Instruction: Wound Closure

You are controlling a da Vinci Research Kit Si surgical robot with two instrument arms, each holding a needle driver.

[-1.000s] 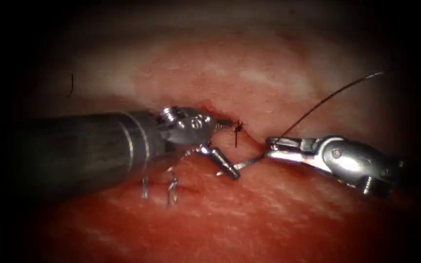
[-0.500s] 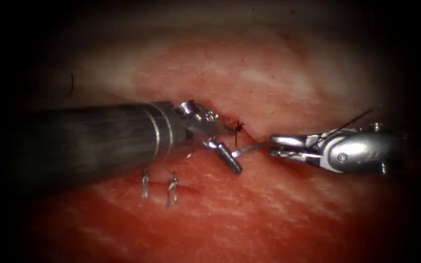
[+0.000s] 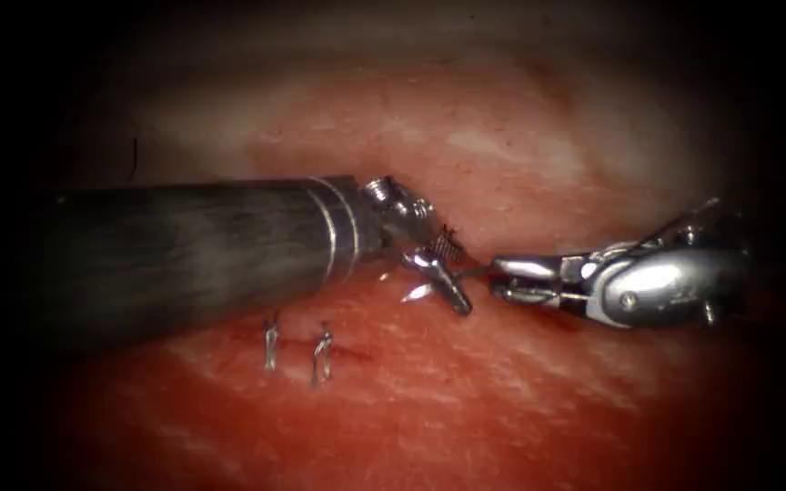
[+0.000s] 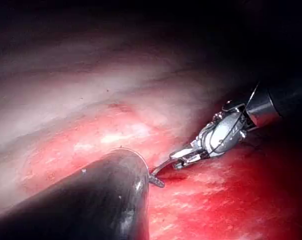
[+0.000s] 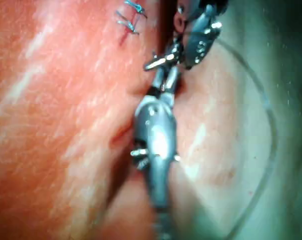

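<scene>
The left gripper (image 3: 437,264) and right gripper (image 3: 513,279) are bright polished metal, glossy with glints. The left shaft (image 3: 193,250) looks dark, matt and faintly streaked. The tissue (image 3: 466,400) is wet, glistening, fibrous; beside the left shaft, the stitch ends (image 3: 322,353) seem wiry and shiny.

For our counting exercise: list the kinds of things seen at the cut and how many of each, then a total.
Tools: 2 (left claw, right claw)
Needle: 1, between the claws
Thread: 1
Tied thread stitches in the tissue: 2
Total: 6
</scene>
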